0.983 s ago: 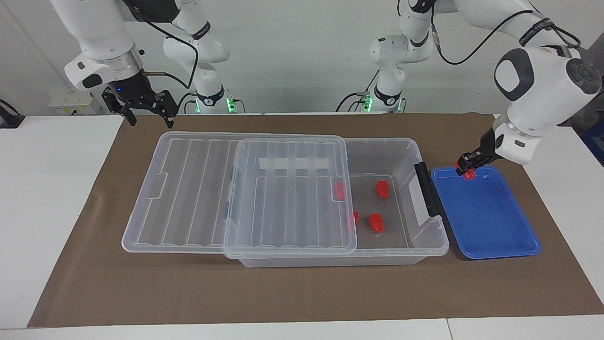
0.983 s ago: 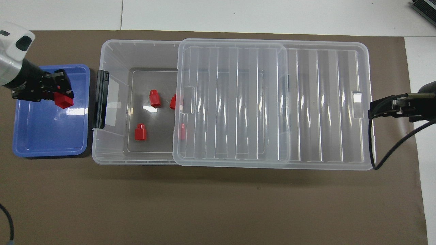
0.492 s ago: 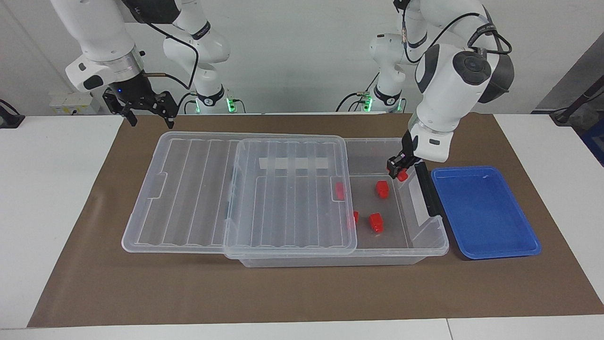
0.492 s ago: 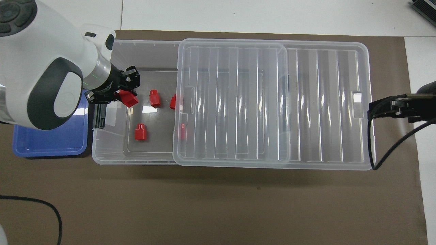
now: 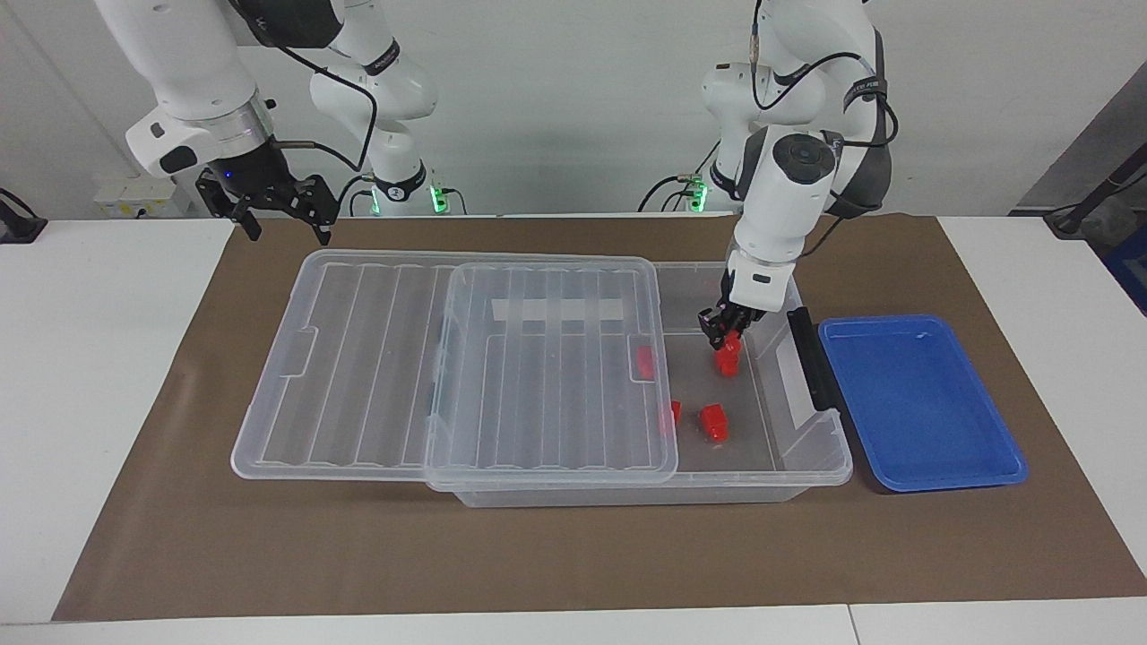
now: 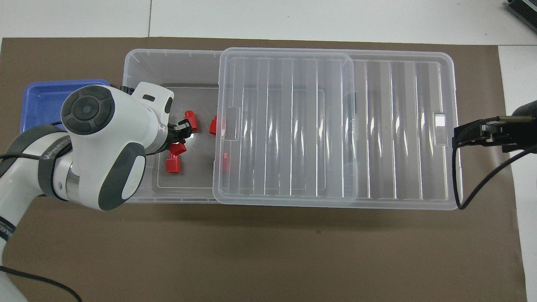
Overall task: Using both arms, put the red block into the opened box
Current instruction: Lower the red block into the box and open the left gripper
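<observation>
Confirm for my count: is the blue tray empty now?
Empty. The blue tray shows only bare blue floor; the left gripper holds a red block over the box.

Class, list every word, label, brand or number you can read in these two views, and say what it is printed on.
"WANKE..." (partly readable): band on the left arm, overhead view.
Band on the right arm: lettering too small to read.
White label strip on the box: no readable text.

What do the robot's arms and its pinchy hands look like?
Both arms are glossy white tubes with dark grey round caps at the joints and black cables looping along them. The bases glow green. The left gripper and the right gripper are black metal claws with two thin fingers.
</observation>
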Robot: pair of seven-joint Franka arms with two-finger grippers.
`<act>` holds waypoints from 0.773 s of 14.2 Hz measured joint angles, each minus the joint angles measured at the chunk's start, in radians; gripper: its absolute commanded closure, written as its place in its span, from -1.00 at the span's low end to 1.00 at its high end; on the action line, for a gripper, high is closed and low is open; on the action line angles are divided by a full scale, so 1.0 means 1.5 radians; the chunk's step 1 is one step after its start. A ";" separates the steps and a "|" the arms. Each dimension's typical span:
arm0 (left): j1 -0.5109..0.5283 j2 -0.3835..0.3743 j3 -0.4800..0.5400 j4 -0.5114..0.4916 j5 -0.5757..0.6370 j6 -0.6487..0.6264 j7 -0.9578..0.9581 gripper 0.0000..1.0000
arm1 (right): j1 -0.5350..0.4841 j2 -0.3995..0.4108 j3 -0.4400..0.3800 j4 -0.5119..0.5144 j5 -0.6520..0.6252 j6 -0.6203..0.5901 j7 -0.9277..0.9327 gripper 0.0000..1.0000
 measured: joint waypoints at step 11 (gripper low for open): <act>-0.029 0.040 0.001 -0.123 0.003 0.206 -0.011 1.00 | 0.000 0.000 -0.001 -0.004 0.000 0.000 0.000 -1.00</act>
